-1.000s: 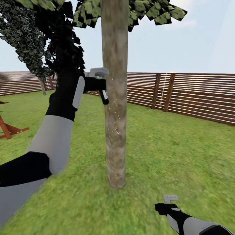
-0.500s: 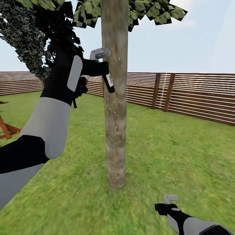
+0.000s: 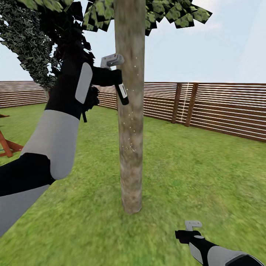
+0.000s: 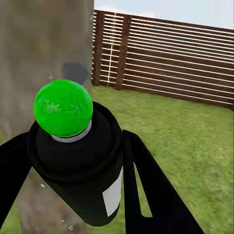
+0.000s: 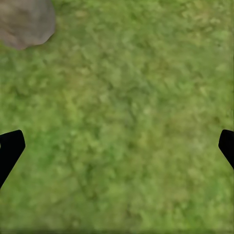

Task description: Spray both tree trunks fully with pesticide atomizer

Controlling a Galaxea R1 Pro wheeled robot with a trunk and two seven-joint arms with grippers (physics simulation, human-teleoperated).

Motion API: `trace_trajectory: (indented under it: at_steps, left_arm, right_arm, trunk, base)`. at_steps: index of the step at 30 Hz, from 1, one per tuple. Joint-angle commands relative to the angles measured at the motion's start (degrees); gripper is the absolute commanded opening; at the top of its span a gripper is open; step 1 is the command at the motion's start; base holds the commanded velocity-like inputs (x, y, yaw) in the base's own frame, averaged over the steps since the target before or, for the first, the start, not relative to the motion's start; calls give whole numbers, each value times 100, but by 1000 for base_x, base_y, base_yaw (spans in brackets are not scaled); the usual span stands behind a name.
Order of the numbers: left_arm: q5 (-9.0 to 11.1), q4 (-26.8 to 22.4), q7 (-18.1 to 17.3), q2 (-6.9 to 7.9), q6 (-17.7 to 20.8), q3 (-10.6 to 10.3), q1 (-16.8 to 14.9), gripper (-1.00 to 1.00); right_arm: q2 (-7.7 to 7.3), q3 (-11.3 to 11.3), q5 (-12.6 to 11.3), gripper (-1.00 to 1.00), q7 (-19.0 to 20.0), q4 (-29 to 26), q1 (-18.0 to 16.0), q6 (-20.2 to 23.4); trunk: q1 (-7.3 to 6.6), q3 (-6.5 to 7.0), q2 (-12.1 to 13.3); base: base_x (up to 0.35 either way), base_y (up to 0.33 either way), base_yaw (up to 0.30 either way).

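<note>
A pale mottled tree trunk (image 3: 130,122) rises from the lawn at the middle of the head view, with white specks scattered on its bark. My left gripper (image 3: 119,84) is raised beside the trunk's left side, shut on the pesticide atomizer (image 3: 122,91), a dark bottle with a white label. In the left wrist view the atomizer (image 4: 80,168) with its green dot (image 4: 63,108) sits between my black fingers (image 4: 146,185), right up against the tree trunk (image 4: 44,44). My right gripper (image 3: 183,236) hangs low over grass, open and holding nothing; its wrist view catches the trunk's base (image 5: 24,19).
A brown slat fence (image 3: 221,107) runs behind the tree. A dark conifer (image 3: 33,48) stands at the left, behind my raised arm. A reddish wooden frame (image 3: 7,146) sits at the far left edge. Green lawn (image 3: 192,173) spreads to the right.
My left arm has lifted the atomizer higher up the trunk and tilted it; over the last half second it has barely moved. The right arm is still.
</note>
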Motion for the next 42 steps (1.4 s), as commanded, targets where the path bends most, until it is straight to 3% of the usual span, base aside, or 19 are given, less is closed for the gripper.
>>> trace_trajectory:
  at_steps: [1,4,6,9,10,12,18,22,26,32,36,42]
  left_arm:
    - [22,0,2,18,23,4,-6,-100]
    - [13,9,7,116,23,14,-6,-100]
    - [10,374,8,128,17,-96,-6,-100]
    - [18,869,5,-9,7,-777,-6,-100]
    - [29,927,1,-29,10,-920,-6,-100]
    - [38,980,-5,-29,12,-1009,-6,-100]
    - [23,1215,7,-12,-2,-1028,-6,-100]
    - [11,1229,23,116,-4,-1019,-6,-100]
    - [9,1235,251,282,-4,-1018,-6,-100]
    - [22,1549,319,297,-7,-1029,-6,-100]
    - [33,2276,328,294,-171,-1035,-6,-100]
    - [48,3321,304,291,-982,-1036,-6,-100]
  right_arm:
    - [3,48,-48,100,2,20,-8,-34]
    - [3,48,-48,100,2,20,-7,-34]
    - [3,48,-48,100,3,21,-5,-34]
    - [3,52,-48,100,1,21,-8,-34]
    - [3,54,-48,100,2,20,-8,-34]
    - [3,56,-48,100,-1,21,-8,-34]
    - [3,53,-48,100,2,20,-6,-34]
    - [3,54,-48,100,3,22,-9,-34]
    - [3,55,-48,100,1,23,-10,-34]
    - [3,56,-48,100,4,22,-10,-34]
    - [3,56,-48,100,5,24,-8,-34]
    - [3,55,-48,100,6,24,-7,-34]
  trunk:
    - [2,-10,-8]
    - [2,-10,-8]
    - [2,-10,-8]
    - [2,-10,-8]
    - [2,-10,-8]
    - [2,-10,-8]
    - [2,-10,-8]
    - [2,-10,-8]
    - [2,-10,-8]
    - [2,-10,-8]
    - [2,-10,-8]
    - [2,-10,-8]
  base:
    - [0,0,0]
    - [0,0,0]
    - [0,0,0]
    - [0,0,0]
    - [0,0,0]
    - [0,0,0]
    - [0,0,0]
    - [0,0,0]
    - [0,0,0]
    - [0,0,0]
    - [0,0,0]
    - [0,0,0]
